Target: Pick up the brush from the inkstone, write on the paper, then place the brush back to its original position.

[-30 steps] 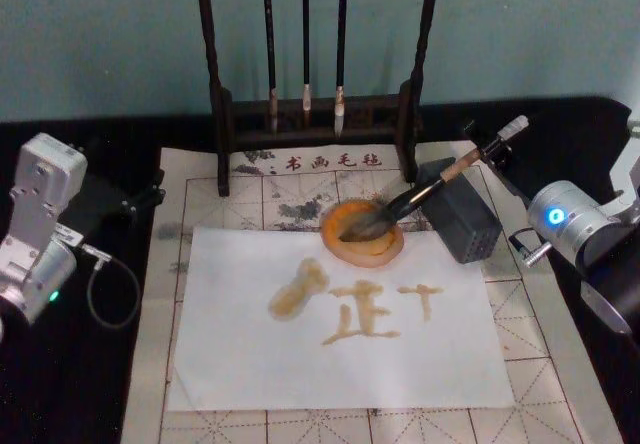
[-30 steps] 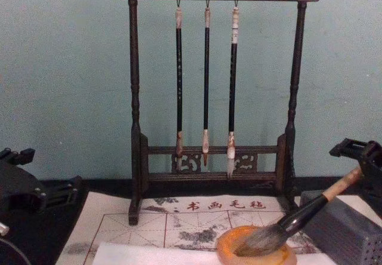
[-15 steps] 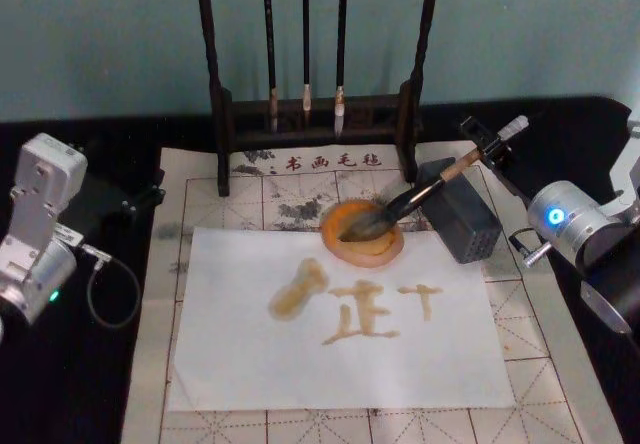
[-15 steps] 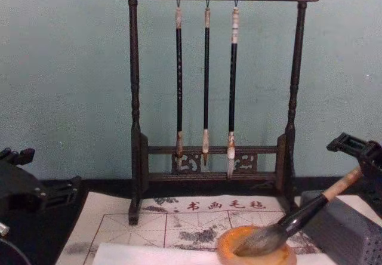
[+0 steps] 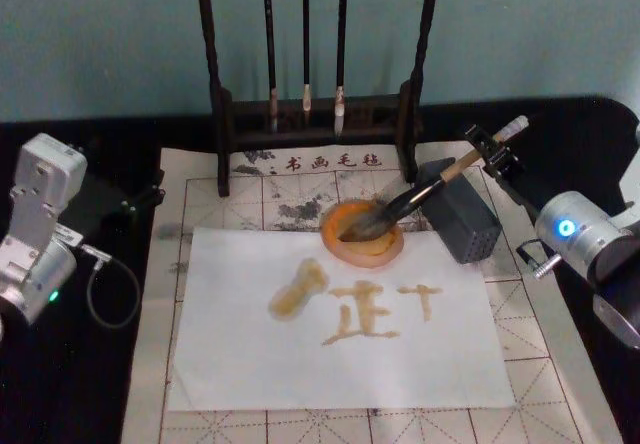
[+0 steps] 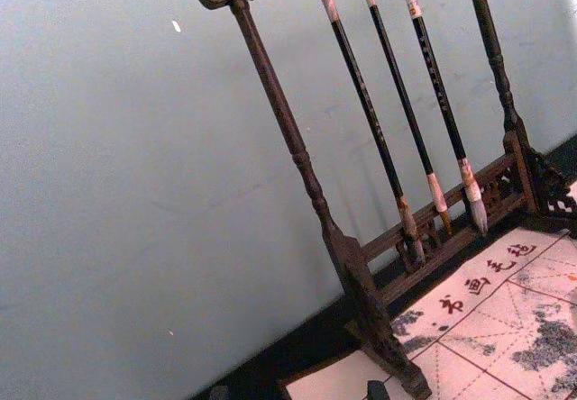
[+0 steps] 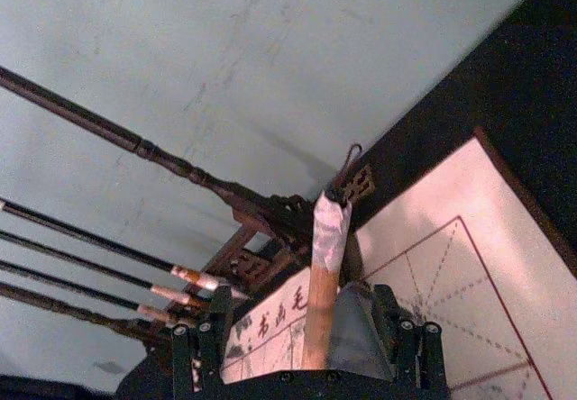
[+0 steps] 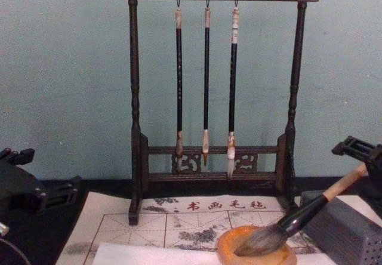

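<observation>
Between the earlier head view and this one the right claw [image 5: 492, 151] had drawn back slightly, fingers spread either side of the brush [image 5: 400, 205] handle without gripping. That brush lay propped, tuft in the inkstone [image 5: 362, 232], handle across the grey block [image 5: 463, 214], apparently released. The left claw [image 5: 130, 204] sat parked; it was fully open.

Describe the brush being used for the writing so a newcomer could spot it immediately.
Start at the tall dark brush rack at the back; just in front sits the round orange inkstone. The brush lies slanted with its tuft in that dish and its handle across the grey ribbed block. Unlike the three thin hanging brushes, it is thick, tan-handled and grey-tufted.
</observation>
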